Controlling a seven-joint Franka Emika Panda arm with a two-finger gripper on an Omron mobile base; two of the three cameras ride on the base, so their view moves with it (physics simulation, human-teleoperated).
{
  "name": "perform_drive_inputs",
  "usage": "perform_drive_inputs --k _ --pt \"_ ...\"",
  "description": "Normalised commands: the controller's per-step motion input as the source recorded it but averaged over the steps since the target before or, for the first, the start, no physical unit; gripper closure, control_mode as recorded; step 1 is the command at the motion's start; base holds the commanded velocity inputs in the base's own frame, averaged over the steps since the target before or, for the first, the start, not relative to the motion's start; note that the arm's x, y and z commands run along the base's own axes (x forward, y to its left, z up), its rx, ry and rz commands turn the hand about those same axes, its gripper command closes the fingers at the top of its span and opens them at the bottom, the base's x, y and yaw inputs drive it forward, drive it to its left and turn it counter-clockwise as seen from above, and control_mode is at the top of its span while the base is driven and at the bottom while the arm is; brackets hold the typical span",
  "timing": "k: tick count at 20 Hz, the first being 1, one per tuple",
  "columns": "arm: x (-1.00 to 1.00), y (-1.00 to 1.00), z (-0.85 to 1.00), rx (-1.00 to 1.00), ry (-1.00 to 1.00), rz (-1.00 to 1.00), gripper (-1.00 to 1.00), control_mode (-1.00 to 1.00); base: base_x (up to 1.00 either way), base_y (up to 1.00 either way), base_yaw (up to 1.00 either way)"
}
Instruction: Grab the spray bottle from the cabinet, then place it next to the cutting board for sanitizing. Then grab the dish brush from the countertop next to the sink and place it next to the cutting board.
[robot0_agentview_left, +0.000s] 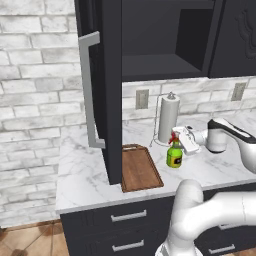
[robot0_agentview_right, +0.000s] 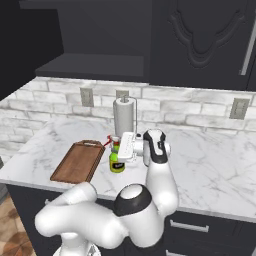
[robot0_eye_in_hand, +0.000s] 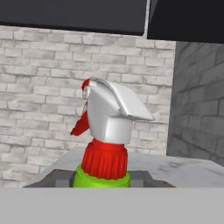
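The spray bottle (robot0_agentview_left: 174, 155) (robot0_agentview_right: 117, 161), green with a red-and-white trigger, stands upright on the countertop (robot0_agentview_left: 80, 175) just right of the cutting board (robot0_agentview_left: 140, 170) (robot0_agentview_right: 80, 161). My gripper (robot0_agentview_left: 180, 139) (robot0_agentview_right: 123, 146) reaches in level from the right at the bottle's nozzle and neck. In the hand view the spray bottle (robot0_eye_in_hand: 105, 162) sits very close, between the dark fingertips (robot0_eye_in_hand: 59, 178). Whether the fingers still press on it does not show. The cabinet (robot0_agentview_left: 102, 90) stands open above the board, its shelf bare.
A paper towel roll (robot0_agentview_left: 169, 119) (robot0_agentview_right: 124, 116) on a wire stand rises right behind the bottle. The open cabinet door overhangs the board's left edge. Wall outlets (robot0_agentview_left: 142, 99) sit in the brick backsplash. Dark drawers (robot0_agentview_left: 128, 216) run below the counter.
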Motion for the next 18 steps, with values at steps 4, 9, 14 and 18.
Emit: perform_drive_inputs --k 4,9,14,18 --pt "0.0 0.0 -0.09 0.0 0.0 0.0 -1.0 -1.0 0.0 0.0 0.0" --pt "0.0 0.0 0.0 0.0 0.0 0.0 -1.0 -1.0 0.0 0.0 0.0" --pt "-0.04 -0.04 0.0 0.0 0.0 0.0 -1.0 -1.0 0.0 0.0 0.0" --pt "-0.18 -0.21 0.08 0.04 0.0 0.0 -1.0 -1.0 0.0 0.0 0.0"
